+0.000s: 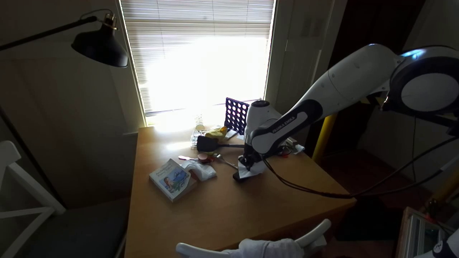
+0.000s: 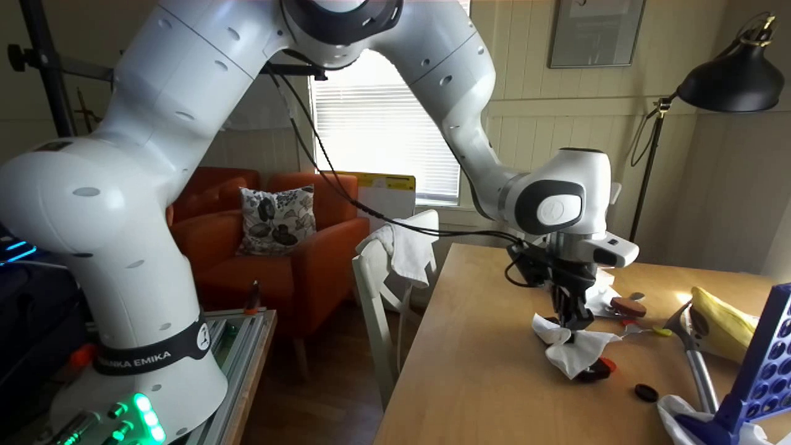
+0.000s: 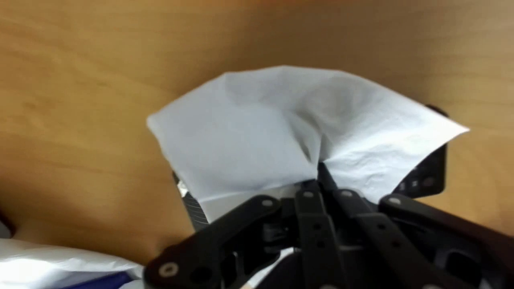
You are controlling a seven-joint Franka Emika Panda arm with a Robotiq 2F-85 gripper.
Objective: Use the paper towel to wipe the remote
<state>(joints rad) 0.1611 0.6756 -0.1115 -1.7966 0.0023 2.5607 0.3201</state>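
The paper towel point(image 3: 249, 140) is a white rumpled sheet. My gripper point(image 3: 320, 174) is shut on its middle, and the sheet fans out ahead of the fingertips in the wrist view. The towel point(image 1: 249, 172) lies over most of the remote point(image 3: 429, 174). One dark end of the remote with buttons shows past the towel's right side in the wrist view, and a dark end point(image 1: 237, 176) shows in an exterior view. The gripper point(image 2: 573, 324) points down close above the table in both exterior views, with the towel point(image 2: 578, 353) under its fingers. The remote's middle is hidden.
A black piece point(image 2: 594, 371) sits beside the towel; I cannot tell if it belongs to the remote. A book point(image 1: 173, 180), white packet point(image 1: 202, 170), black spatula point(image 1: 207, 144), yellow bag point(image 2: 720, 324) and dark blue rack point(image 2: 763, 364) are also on the table point(image 1: 229, 211).
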